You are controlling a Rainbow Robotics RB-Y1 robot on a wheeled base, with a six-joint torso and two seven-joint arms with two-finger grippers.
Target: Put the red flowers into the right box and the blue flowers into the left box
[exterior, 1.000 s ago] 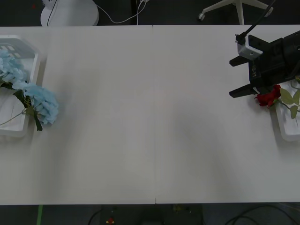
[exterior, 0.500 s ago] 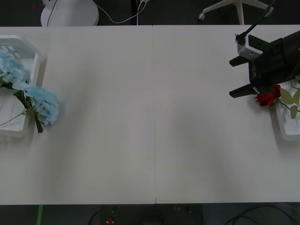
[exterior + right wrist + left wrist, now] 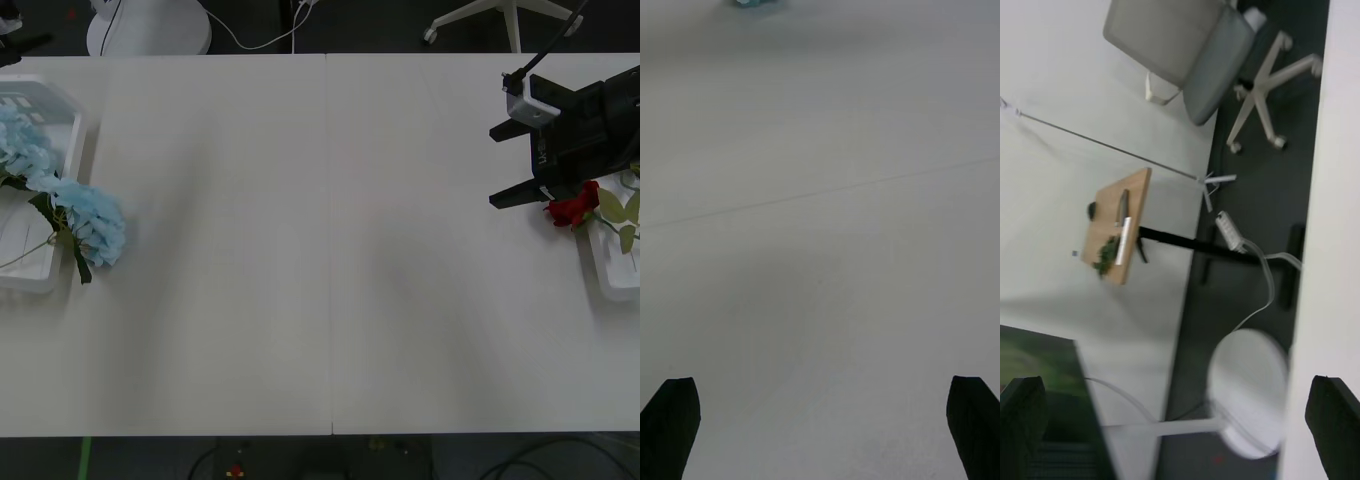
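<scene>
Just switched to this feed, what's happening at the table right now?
The robot is sorting flowers. The right pincer, open and empty, hovers over the table beside the right box, where a red flower lies with its bloom over the rim. On the other side, the blue flowers lie in the left box, one cluster spilling over its edge onto the table. The left pincer is open, raised and facing the room.

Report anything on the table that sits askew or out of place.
One blue flower cluster hangs over the rim of the left box onto the table instead of lying inside. At the right box, a red rose bloom likewise pokes out over the rim, beside the open right gripper.
</scene>
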